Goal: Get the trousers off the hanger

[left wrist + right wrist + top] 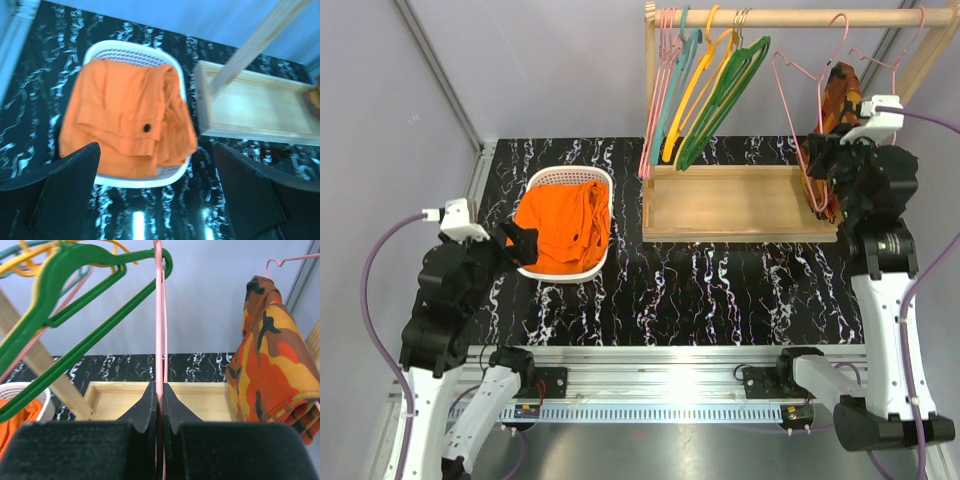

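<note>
The trousers point(560, 228) lie in the white basket point(570, 176), so removal looks complete; the right gripper point(159, 390) pinches the bare hanger point(158, 315), the left gripper point(156, 146) hangs spread wide, and releasing the hanger probably comes next.

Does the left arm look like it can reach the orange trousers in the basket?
Probably yes. The trousers lie uncovered in the white basket, and the left gripper sits close beside it with jaws wide open.

No legible text, no readable labels, brand marks, numbers or signs, checked across all three views
</note>
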`<state>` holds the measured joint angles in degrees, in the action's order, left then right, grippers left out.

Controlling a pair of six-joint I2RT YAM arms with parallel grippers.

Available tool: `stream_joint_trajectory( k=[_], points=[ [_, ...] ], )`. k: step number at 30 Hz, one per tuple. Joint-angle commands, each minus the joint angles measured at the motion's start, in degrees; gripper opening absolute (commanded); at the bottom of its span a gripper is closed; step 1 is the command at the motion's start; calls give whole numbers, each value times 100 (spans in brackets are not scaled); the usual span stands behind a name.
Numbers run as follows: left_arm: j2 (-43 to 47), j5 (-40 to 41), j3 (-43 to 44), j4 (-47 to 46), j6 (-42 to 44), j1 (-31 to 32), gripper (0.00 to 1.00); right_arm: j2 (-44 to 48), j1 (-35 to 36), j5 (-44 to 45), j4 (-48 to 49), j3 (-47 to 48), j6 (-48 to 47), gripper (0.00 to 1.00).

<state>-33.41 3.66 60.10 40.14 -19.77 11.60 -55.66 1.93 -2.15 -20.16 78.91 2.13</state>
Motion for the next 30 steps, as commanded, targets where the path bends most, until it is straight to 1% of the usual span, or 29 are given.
stream_joint_trajectory(
  k=[1, 6, 15, 18, 22, 23, 26, 28, 30],
  points=[
    [387, 757, -559, -234, 412, 9, 99, -322, 18, 391, 707, 448, -178, 0],
    [818, 996, -1218, -533, 465, 9, 99, -980, 9, 365, 680, 862, -406, 0],
    [862, 1312, -1351, -507, 422, 9, 99, -1500, 18, 347, 654, 1126, -529, 0],
    [871, 1602, -1325, -437, 369, 1, 99, -1597, 18, 356, 479, 1196, -521, 0],
    [845, 2523, -1264, -226, 246, 1, 99, -1474, 18, 338, 522, 907, -416, 0],
    [836, 2604, -1255, -200, 219, -8, 99, -1457, 18, 347, 505, 880, -407, 0],
    [845, 2666, -1263, -235, 219, -96, 99, -1404, 18, 400, 417, 863, -363, 21],
    [836, 2649, -1255, -261, 219, -166, 99, -1351, 18, 400, 382, 889, -363, 31],
    [845, 2579, -1272, -305, 237, -298, 99, -1290, 18, 444, 346, 889, -371, 38]
  ],
)
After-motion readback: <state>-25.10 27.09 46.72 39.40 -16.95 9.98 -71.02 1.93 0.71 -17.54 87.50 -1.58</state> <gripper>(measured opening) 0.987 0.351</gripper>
